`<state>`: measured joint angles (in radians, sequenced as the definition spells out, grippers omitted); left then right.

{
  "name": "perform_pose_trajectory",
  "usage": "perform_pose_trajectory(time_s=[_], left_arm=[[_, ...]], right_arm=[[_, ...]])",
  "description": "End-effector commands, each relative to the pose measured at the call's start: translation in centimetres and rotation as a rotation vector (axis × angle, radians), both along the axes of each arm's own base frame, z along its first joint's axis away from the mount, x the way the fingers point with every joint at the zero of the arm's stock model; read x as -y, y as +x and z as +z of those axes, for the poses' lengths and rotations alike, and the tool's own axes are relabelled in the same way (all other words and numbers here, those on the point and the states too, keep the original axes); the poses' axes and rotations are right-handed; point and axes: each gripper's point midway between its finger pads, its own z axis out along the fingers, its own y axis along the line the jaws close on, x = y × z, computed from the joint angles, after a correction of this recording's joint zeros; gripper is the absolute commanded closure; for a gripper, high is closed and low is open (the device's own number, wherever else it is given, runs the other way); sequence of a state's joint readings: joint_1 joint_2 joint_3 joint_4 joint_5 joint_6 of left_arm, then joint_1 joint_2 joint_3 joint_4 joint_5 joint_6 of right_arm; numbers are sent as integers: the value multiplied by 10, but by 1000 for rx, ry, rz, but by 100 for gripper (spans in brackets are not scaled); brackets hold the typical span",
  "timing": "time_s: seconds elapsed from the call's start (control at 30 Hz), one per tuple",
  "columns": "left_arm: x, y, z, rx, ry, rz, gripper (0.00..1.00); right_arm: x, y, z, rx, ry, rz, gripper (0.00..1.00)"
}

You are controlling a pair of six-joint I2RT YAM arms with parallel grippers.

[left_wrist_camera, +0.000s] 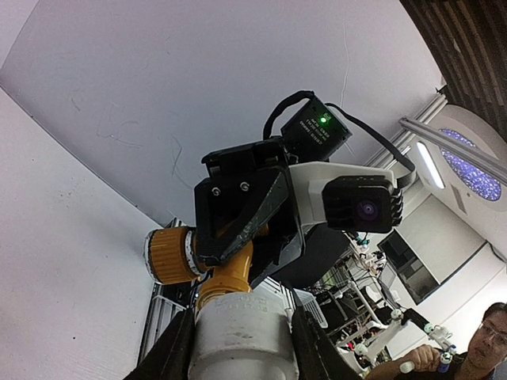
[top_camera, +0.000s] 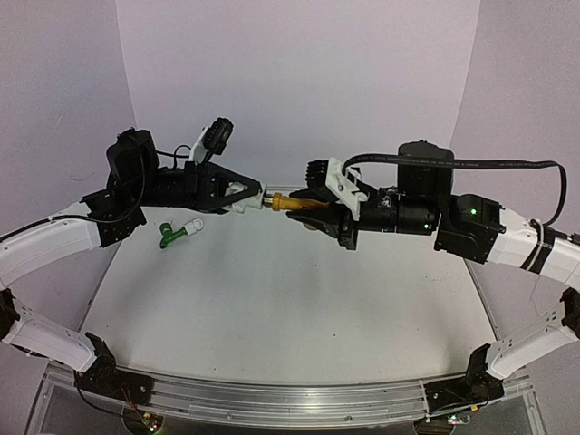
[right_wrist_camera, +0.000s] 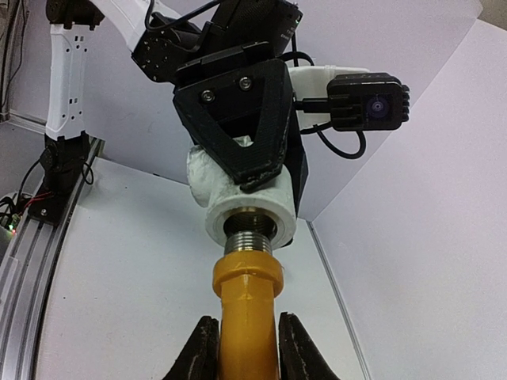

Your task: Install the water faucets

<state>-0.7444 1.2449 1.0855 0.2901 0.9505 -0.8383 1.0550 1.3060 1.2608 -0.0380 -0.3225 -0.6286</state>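
Both arms are up in the air, meeting nose to nose over the back of the tabletop [top_camera: 272,308]. The right claw [top_camera: 313,207] is clamped on the yellow-gold faucet [top_camera: 290,203], which sits roughly level in the overhead view. The left claw [top_camera: 246,194] is clamped on a white fitting [top_camera: 256,198] that lines up end to end with it.

From the right wrist cam the yellow body is squeezed between the two fingers [right_wrist_camera: 203,352]. Past its collar, a silver threaded stub [right_wrist_camera: 247,240] goes into the mouth of the fitting, and a few threads show outside the rim, so it's not seated all the way.

The left wrist cam has the fitting filling the bottom of the shot between that claw's own fingers. The faucet comes out of the far end of it, its round knob [left_wrist_camera: 169,255] pokes out to the left, and the black body of the other claw is wrapped over it.

The green faucet [top_camera: 169,237] is just lying on the tabletop over on the left, below the left claw in the overhead shot and not touched by either claw. There's a small white piece [top_camera: 192,227] right up against it, too small to tell what it is
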Motion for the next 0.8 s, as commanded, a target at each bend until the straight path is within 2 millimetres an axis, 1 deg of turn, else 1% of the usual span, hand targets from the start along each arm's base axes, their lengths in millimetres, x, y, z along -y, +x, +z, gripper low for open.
perform_pose_trajectory(time_s=[0.0, 0.17, 0.4, 0.6, 0.77], left_arm=[[0, 0, 10, 35, -36, 3, 100], [1, 2, 7, 33, -32, 11, 100], [4, 5, -3, 30, -13, 6, 100], [5, 7, -7, 33, -1, 14, 100], [5, 6, -6, 44, -4, 13, 100]], right_arm=[[-5, -6, 34, 39, 98, 16, 100], [-5, -5, 39, 41, 102, 7, 100], [-4, -5, 42, 41, 101, 3, 100], [-6, -8, 43, 31, 100, 16, 100], [-9, -10, 40, 9, 101, 29, 100]])
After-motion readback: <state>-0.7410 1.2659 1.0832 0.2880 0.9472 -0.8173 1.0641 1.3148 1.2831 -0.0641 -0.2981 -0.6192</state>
